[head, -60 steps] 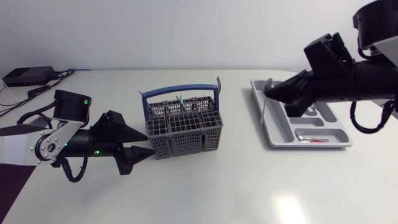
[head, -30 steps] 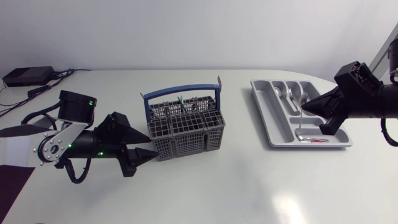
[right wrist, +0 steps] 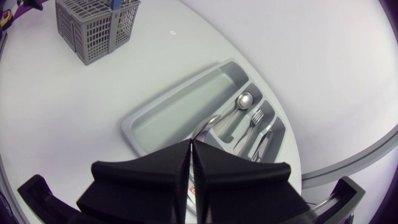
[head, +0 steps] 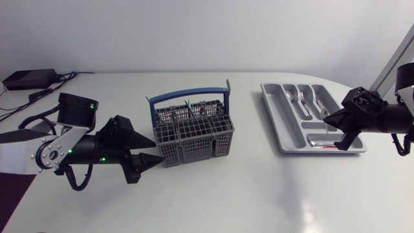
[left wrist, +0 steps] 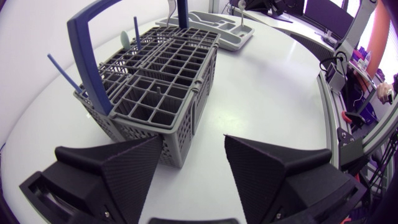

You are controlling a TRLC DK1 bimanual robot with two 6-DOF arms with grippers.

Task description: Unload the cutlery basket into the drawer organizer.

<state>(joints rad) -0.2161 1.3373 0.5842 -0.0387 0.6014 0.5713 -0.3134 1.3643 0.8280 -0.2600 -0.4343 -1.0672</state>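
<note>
Your left gripper [head: 157,153] gapes beside the central blue-handled grey mesh basket [head: 194,136], probably to steady it, while your right gripper [head: 331,120] sits pinched together on a spoon over the right-side grey plastic organizer tray [head: 279,129].

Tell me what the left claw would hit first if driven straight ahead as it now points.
Probably the cutlery basket: its near corner stands just ahead of the open left claw.

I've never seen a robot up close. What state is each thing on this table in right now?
left tool, open, empty, beside the basket's corner.
right tool, shut, holding a spoon, above the organizer.
cutlery basket, upright, handle raised, a few pieces standing inside.
drawer organizer, partly filled: spoon and fork lying in narrow slots, long slot bare.
</note>
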